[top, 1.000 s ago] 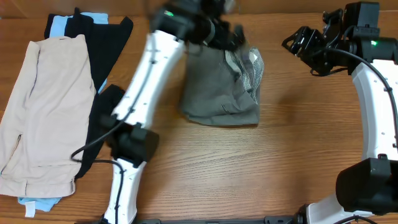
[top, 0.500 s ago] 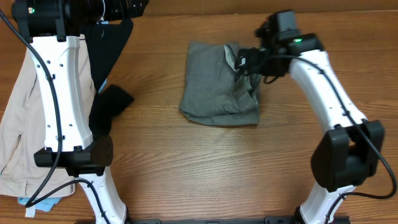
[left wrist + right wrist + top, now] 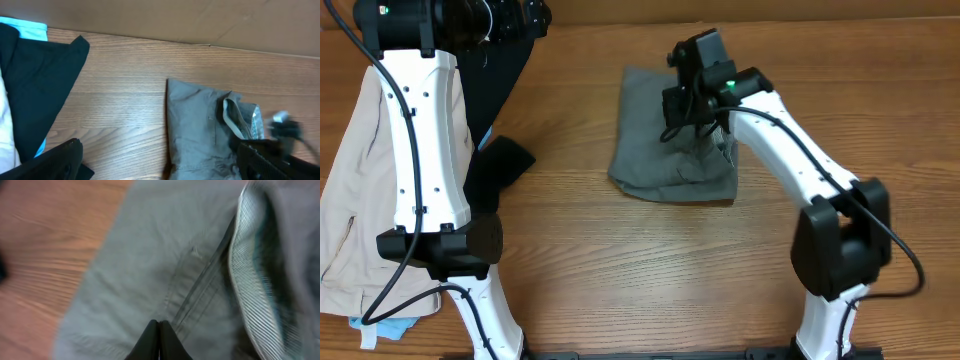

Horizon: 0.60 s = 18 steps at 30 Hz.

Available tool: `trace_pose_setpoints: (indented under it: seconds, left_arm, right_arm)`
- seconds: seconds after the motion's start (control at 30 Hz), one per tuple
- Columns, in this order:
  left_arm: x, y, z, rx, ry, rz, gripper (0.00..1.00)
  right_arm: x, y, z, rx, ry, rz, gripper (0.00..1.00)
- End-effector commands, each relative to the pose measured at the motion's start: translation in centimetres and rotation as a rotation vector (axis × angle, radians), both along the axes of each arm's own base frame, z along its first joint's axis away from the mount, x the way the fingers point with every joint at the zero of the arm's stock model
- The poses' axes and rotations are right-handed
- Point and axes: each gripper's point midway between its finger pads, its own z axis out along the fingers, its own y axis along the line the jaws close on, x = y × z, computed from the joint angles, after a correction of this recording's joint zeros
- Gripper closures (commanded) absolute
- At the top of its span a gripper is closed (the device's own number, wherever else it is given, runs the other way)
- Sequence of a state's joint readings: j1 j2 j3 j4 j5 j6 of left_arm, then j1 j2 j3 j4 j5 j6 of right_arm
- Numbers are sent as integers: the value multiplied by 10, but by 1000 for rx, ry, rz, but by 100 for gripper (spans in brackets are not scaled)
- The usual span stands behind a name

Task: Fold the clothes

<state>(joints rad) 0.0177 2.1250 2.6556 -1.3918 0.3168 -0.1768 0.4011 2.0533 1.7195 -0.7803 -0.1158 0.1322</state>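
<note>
The mid-grey woven shorts (image 3: 645,140) lay folded into a rough rectangle at the upper centre of the overhead frame, on the brown wooden table (image 3: 650,260). Their paler inside showed along the right edge. My right gripper (image 3: 675,122) hung over their upper right part with its jaws pressed together. The wrist view was blurred, so I couldn't tell whether any cloth was pinched. I judged it was placed there to deal with that loose waistband edge. My left gripper (image 3: 517,15) stood wide and empty at the upper left, above the black garment (image 3: 498,75) beside the beige shorts (image 3: 390,170), apparently parked clear of the fold.
</note>
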Motion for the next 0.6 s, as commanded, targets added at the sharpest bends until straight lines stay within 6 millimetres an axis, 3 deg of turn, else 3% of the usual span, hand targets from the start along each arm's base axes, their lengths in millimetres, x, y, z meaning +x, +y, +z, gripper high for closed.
trace_pose_setpoints:
  seconds: [0.0,0.07,0.4,0.57]
  left_arm:
    - [2,3,-9,25,14,-7,0]
    - [3,3,-10,25,17,-7,0]
    - [2,3,-10,25,18,-7,0]
    - [3,3,-11,25,19,-7,0]
  right_arm:
    - [4,-4,-37,-29,57,-24,96]
    - [11,-12,-47,-52,55,-70,96]
    - [37,-75,-45,-65,48,-293,96]
    - [37,-80,-39,63,103,-279,96]
